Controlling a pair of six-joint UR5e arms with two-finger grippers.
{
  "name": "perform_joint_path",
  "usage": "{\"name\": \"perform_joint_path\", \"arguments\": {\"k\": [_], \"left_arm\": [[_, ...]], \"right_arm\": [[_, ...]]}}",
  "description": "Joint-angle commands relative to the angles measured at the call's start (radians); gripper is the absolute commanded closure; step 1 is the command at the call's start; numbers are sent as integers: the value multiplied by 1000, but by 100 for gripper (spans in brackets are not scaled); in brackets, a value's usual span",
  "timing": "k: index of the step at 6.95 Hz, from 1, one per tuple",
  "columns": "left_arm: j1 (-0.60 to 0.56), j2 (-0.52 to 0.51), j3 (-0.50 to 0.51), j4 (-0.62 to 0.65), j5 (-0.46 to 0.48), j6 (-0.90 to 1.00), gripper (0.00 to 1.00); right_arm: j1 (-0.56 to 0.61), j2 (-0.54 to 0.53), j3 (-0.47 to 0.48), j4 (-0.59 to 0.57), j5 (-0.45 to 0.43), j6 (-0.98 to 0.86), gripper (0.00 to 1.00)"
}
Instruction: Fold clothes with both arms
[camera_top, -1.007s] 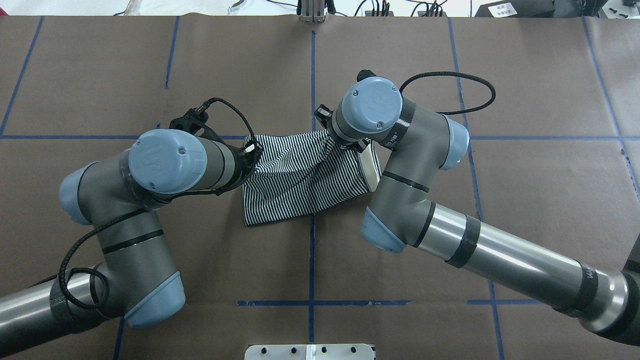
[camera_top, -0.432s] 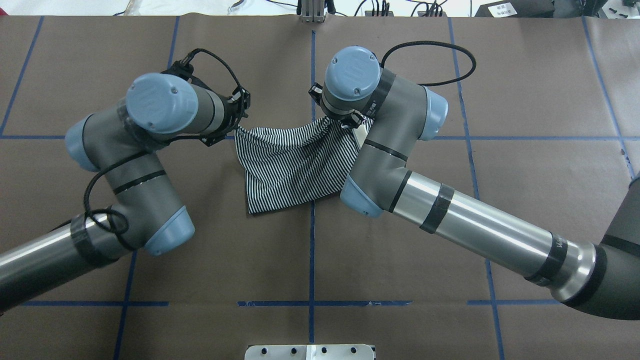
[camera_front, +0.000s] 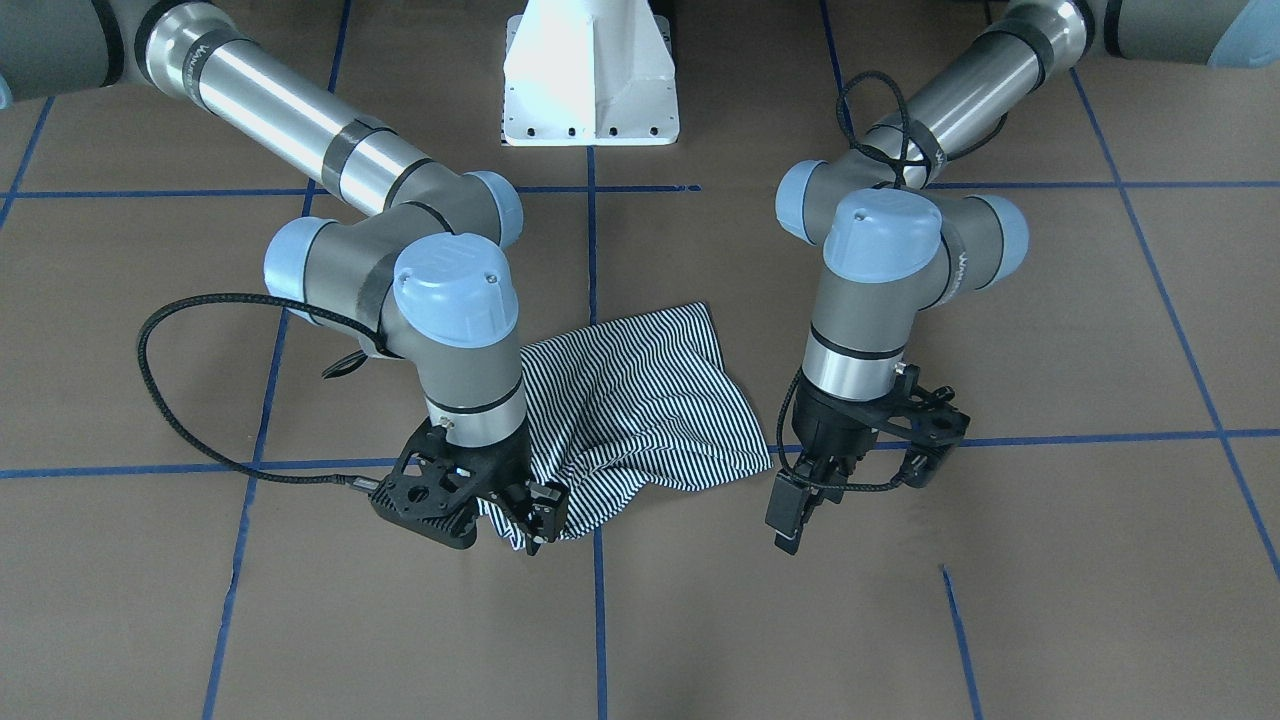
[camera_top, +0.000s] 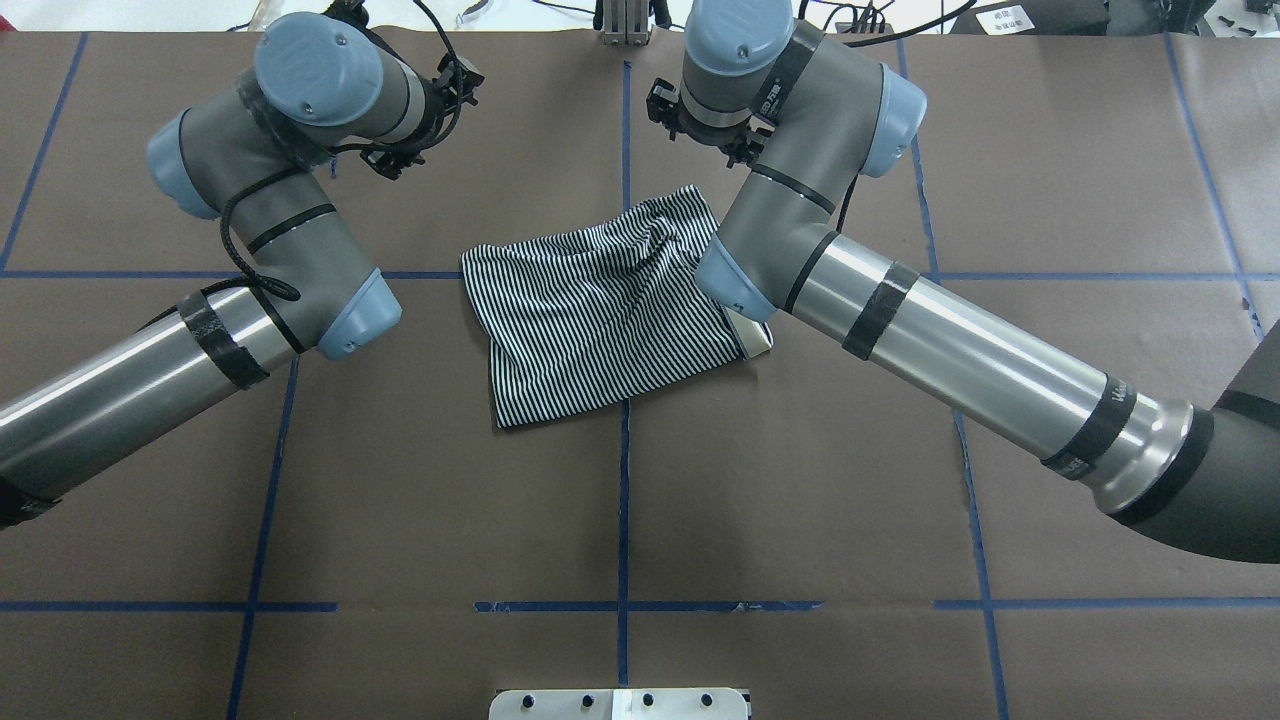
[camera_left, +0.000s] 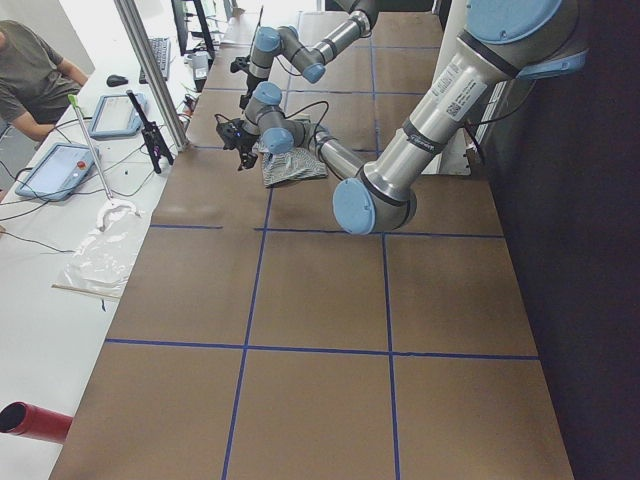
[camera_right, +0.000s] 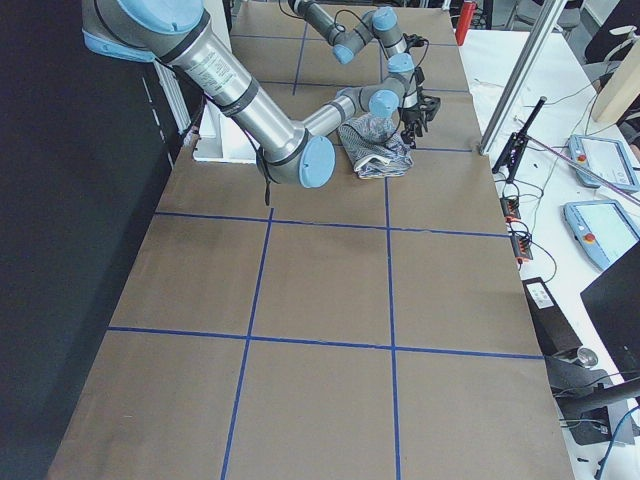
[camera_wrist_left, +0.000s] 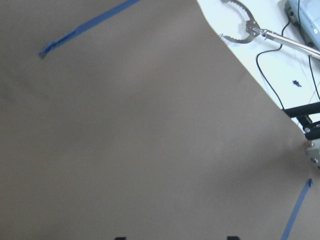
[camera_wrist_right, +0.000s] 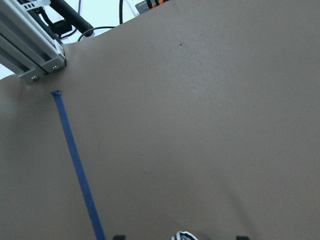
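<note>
The striped polo shirt (camera_top: 600, 320) lies folded on the brown table, rumpled at its far edge, with a strip of cream collar (camera_top: 750, 340) showing beside the right arm's elbow. My right gripper (camera_front: 535, 515) hovers open at the shirt's (camera_front: 650, 410) far edge, and a scrap of stripes (camera_wrist_right: 182, 235) shows between its fingertips in the right wrist view. Off the shirt's other far corner my left gripper (camera_front: 790, 515) is open over bare paper, apart from the cloth. In the left wrist view there is table and part of a white bench.
The white pedestal base (camera_front: 590, 80) stands behind the shirt. An aluminium post (camera_top: 625, 25) rises at the table's far edge, close to the right wrist. A bench with tablets and a seated person (camera_left: 30, 70) lies beyond that edge. Blue tape lines (camera_top: 623, 500) grid the table.
Both arms have swung toward the far edge of the table. The shirt's far corners, held up before, are let go, and the cloth now lies on the table.
</note>
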Motion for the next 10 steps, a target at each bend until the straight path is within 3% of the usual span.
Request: {"name": "perform_joint_path", "arguments": {"k": [1, 2, 4, 5, 7, 8, 10], "left_arm": [[-32, 3, -6, 1, -145, 102, 0], [-35, 64, -103, 7, -173, 168, 0], [-84, 198, -260, 27, -257, 293, 0], [-92, 235, -335, 90, -258, 377, 0], [-123, 334, -497, 207, -262, 489, 0], [-180, 390, -558, 271, -305, 635, 0], [-416, 457, -538, 350, -417, 1132, 0]], "right_arm": [[62, -10, 4, -3, 90, -125, 0], [112, -80, 63, -13, 179, -194, 0], [224, -346, 299, -15, 299, -397, 0], [236, -428, 391, -17, 345, -411, 0], [225, -482, 477, -43, 372, -397, 0], [270, -566, 545, -46, 430, -446, 0], [454, -722, 550, -66, 519, -858, 0]]}}
